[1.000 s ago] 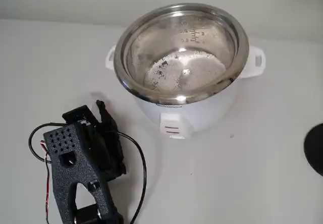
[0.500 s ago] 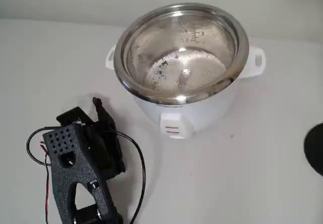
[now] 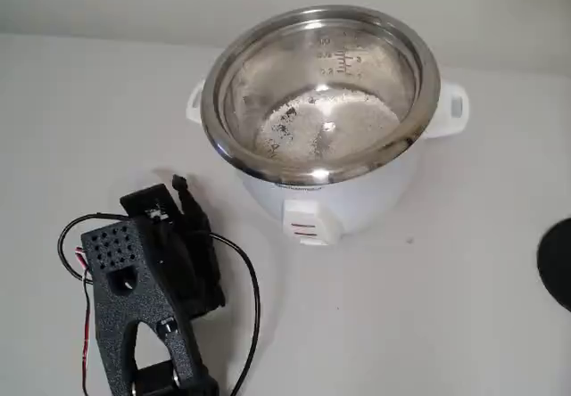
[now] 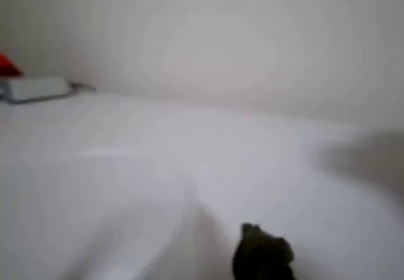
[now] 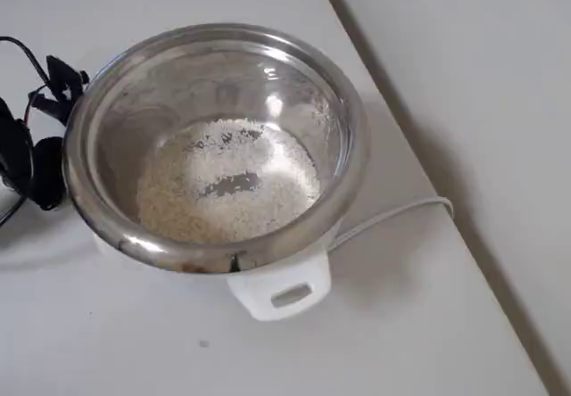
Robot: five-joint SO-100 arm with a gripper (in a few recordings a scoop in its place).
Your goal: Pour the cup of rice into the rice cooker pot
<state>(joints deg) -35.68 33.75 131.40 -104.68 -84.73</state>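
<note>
Nearest, fixed view, lower left: black textured plastic robot arm with its two-finger gripper (image 3: 183,202) low over the white table (image 3: 446,307), red and black wires looping beside it. The finger tips point up-picture toward the cooker; how far the jaws stand apart cannot be told, as the arm's body covers them. Nothing is seen held between them.

Open room: bare table to the left of the arm and across the whole right foreground, up to a dark round object (image 3: 558,262) cut by the right edge.

Middle: large round shiny steel rice cooker pot (image 3: 319,23) seated in a white cooker body with side handles and a front switch. It stands just up and right of the finger tips, apart from them.

Inside, overhead view: mass of tiny white rice grains (image 5: 227,191) spread over the pot floor, a bare patch near the middle.

Far, overhead view: the table's right edge runs diagonally, close beside the cooker; a white cord (image 5: 393,213) trails to it.

Wrist view: blurred; white table, pale wall, one dark finger tip (image 4: 262,255) at the bottom.
</note>
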